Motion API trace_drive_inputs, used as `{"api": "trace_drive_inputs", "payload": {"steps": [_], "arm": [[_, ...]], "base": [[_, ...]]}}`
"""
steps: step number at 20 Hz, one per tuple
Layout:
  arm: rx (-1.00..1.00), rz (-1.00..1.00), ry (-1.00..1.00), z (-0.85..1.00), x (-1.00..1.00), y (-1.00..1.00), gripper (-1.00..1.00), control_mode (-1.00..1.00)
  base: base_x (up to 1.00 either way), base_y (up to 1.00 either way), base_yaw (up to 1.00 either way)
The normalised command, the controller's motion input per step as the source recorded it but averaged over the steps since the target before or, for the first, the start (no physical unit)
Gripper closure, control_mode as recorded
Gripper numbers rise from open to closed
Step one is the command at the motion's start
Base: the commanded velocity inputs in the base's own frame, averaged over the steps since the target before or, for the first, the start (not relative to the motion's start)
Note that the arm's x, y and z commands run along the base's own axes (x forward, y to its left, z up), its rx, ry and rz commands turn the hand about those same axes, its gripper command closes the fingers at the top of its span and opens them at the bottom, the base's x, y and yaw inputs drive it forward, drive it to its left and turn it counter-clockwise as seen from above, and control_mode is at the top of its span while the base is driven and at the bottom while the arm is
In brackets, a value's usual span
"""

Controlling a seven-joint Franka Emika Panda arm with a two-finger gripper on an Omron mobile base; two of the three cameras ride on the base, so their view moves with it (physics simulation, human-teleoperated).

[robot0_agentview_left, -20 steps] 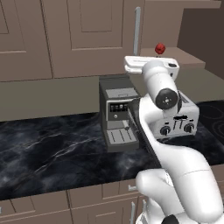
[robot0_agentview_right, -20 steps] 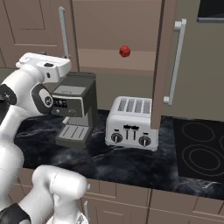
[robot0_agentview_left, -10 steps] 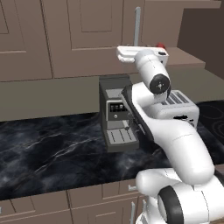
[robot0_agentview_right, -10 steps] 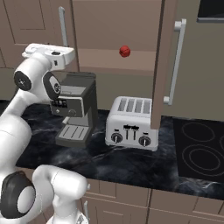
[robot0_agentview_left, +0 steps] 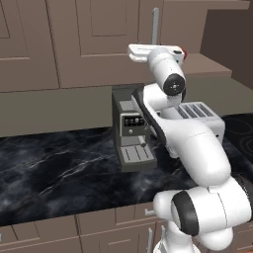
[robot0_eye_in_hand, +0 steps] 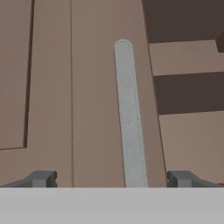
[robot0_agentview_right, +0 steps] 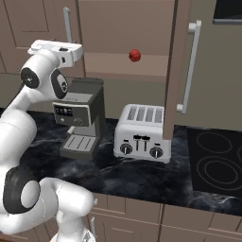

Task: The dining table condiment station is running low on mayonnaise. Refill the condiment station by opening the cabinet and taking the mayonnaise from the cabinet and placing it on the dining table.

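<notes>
Mayonnaise is not something you can make out yet; what is showing on the cabinet (robot0_agentview_right: pixel 123 33) shelf is a small red object (robot0_agentview_right: pixel 134 55). You are working the door-opening step: the right door is swung out, and the gripper (robot0_eye_in_hand: pixel 114 178), jaws spread wide and empty, is lining up on the left door's silver handle (robot0_eye_in_hand: pixel 129 113). Next, you probably need to close on that bar and pull.

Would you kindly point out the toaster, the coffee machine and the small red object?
toaster (robot0_agentview_right: pixel 140 133): right base view, on its front face above the knobs.
coffee machine (robot0_agentview_right: pixel 81 109): right base view, on its front panel.
small red object (robot0_agentview_right: pixel 134 55): right base view, on its middle.
</notes>
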Motion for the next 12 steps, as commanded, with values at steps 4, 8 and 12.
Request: {"api": "trace_drive_inputs", "payload": {"steps": [4, 8, 12], "arm": [[0.0, 0.0, 0.0, 0.01, 0.31, 0.0, -1.0, -1.0], [0.0, 0.02, 0.0, 0.0, 0.38, 0.0, -1.0, -1.0], [0.0, 0.03, 0.04, 0.0, 0.45, 0.0, -1.0, -1.0]], "base": [[0.0, 0.0, 0.0], [0.0, 0.0, 0.0], [0.0, 0.0, 0.0]]}}
